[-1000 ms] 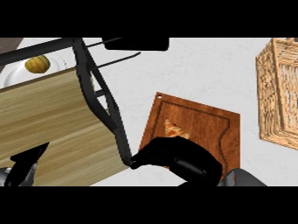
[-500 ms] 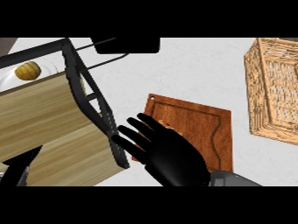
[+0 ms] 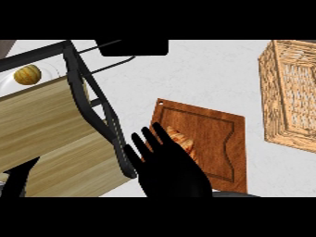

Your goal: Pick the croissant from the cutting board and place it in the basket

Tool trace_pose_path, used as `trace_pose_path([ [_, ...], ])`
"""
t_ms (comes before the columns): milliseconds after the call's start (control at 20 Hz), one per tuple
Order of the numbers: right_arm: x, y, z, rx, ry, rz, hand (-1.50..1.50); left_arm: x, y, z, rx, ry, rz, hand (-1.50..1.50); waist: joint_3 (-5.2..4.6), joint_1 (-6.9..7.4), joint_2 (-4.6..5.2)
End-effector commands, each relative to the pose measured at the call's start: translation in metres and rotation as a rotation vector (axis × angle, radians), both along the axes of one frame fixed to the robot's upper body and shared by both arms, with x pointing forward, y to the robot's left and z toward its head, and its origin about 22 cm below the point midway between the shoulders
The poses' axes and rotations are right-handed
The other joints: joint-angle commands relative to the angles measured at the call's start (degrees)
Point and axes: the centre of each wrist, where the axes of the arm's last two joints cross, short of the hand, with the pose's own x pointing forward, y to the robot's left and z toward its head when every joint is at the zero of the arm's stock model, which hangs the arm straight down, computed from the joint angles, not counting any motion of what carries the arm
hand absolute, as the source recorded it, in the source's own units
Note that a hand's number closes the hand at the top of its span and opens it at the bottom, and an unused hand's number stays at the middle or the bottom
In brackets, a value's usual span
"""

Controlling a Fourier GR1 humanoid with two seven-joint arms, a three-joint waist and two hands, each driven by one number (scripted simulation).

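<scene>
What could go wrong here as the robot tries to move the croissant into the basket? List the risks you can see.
1. The robot hand, fingers spread, covers part of the croissant, so it may close off-centre and let the pastry slip.
2. The black rack stands close beside the cutting board; the hand could knock it.
3. The basket lies well off to the right, so the carry across the counter is long.
</scene>
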Motion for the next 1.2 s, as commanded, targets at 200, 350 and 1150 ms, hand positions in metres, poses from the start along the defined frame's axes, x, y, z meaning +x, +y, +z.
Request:
trace_pose_path([
  [200,-0.005,-0.018,0.065,-0.083,0.049,-0.057,-1.50,0.017,0.007,0.008,0.003,0.044,0.023,0.00,0.20,0.03,0.68],
  [350,-0.010,-0.022,0.069,-0.060,0.049,-0.073,-1.50,0.006,0.010,-0.002,0.001,0.028,0.022,0.00,0.23,0.92,0.75],
  [1150,0.012,-0.034,-0.015,0.051,0.078,-0.107,-1.50,0.021,-0.017,-0.009,0.006,0.035,0.006,0.00,0.37,1.75,1.31],
])
